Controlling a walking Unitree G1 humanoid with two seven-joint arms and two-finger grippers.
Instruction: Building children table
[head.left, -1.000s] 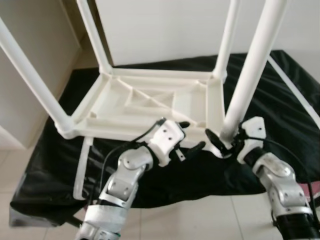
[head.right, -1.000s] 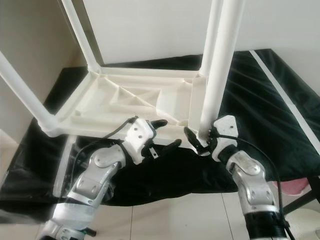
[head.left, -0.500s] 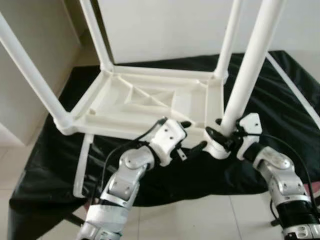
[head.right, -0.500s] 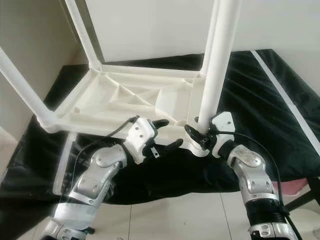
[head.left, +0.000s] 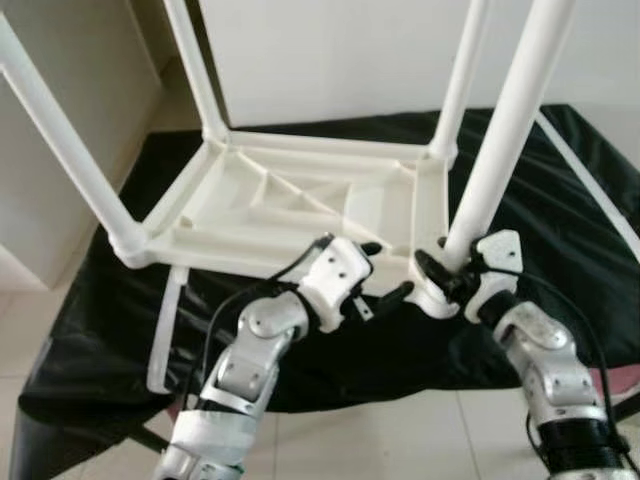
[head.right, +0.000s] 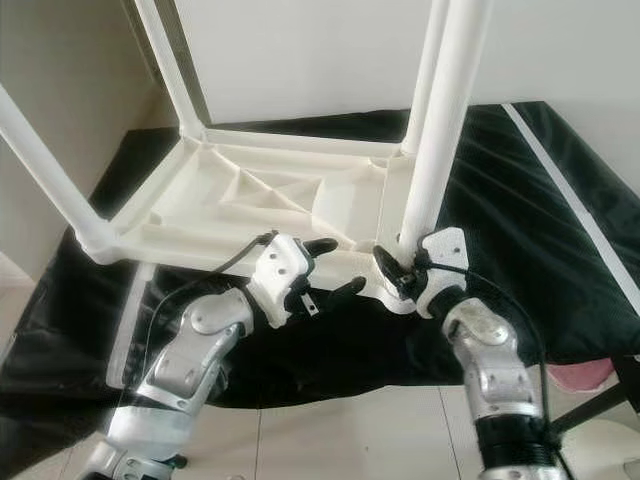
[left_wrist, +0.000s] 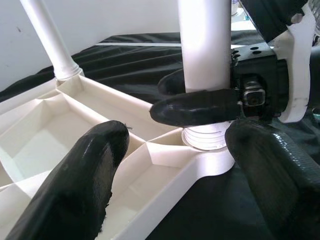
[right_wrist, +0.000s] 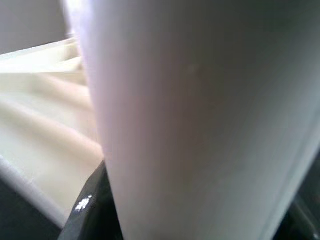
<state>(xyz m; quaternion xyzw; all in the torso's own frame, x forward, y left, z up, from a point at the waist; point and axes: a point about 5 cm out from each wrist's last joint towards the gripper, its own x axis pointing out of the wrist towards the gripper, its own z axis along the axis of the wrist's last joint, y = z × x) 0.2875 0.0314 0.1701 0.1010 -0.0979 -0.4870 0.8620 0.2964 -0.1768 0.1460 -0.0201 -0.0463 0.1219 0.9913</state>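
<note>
A black cloth-covered desk (head.left: 560, 200) spans the middle of the head views, its near edge sagging toward the tiled floor (head.left: 380, 440) at the bottom. On it lies the upturned white plastic children's table top (head.left: 300, 205), ribbed underside showing. Four white tubular legs rise from its corners, all cut off by the frame's edges. The nearest white leg (head.left: 500, 140) stands at centre right; the right pincer (head.left: 437, 272) clamps it at the base, just above the corner socket. In the right wrist view the leg is a close blur. The left pincer (head.left: 383, 270) hovers spread wide just beside that corner, holding nothing. A loose white strip (head.left: 165, 330) lies at lower left.
</note>
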